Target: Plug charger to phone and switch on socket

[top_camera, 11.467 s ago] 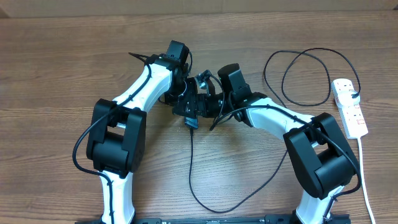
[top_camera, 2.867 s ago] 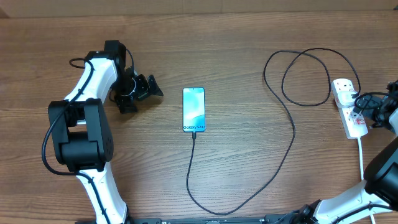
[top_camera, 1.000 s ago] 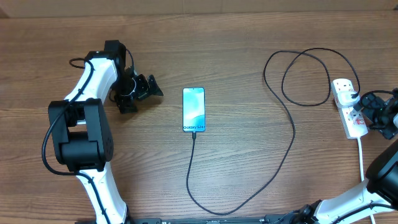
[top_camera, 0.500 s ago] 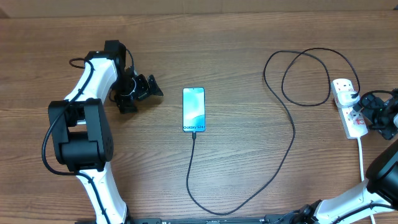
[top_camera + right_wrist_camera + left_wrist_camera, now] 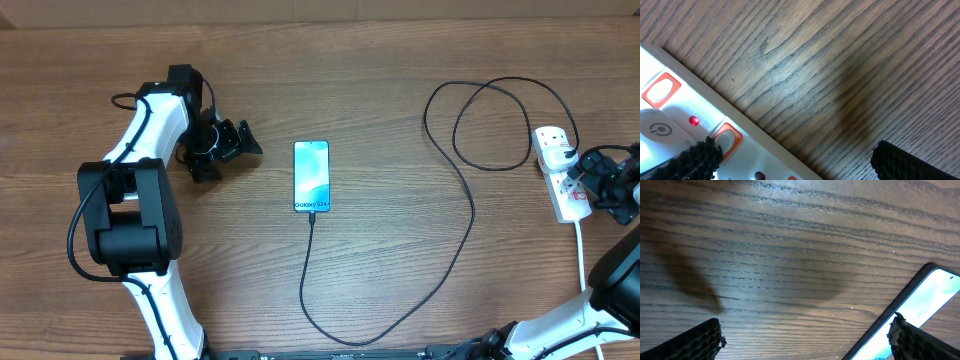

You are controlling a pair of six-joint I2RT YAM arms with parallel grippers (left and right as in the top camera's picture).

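charger [image 5: 471, 210] meets phone [image 5: 311, 176] at its bottom edge, left gripper [image 5: 245, 140] gaping wide and empty, right gripper [image 5: 590, 180] gaping wide beside socket [image 5: 572, 205].

White socket [image 5: 675, 131] at lower left, orange-red switches [image 5: 660, 90], wooden table [image 5: 840, 60], end effector [image 5: 802, 160] spread wide

The white-and-black left arm [image 5: 150, 130] reaches into the upper left of the frame, its black left gripper [image 5: 232, 148] spread wide. At the right edge, the black right gripper [image 5: 603, 183] hangs with its jaws wide apart too.
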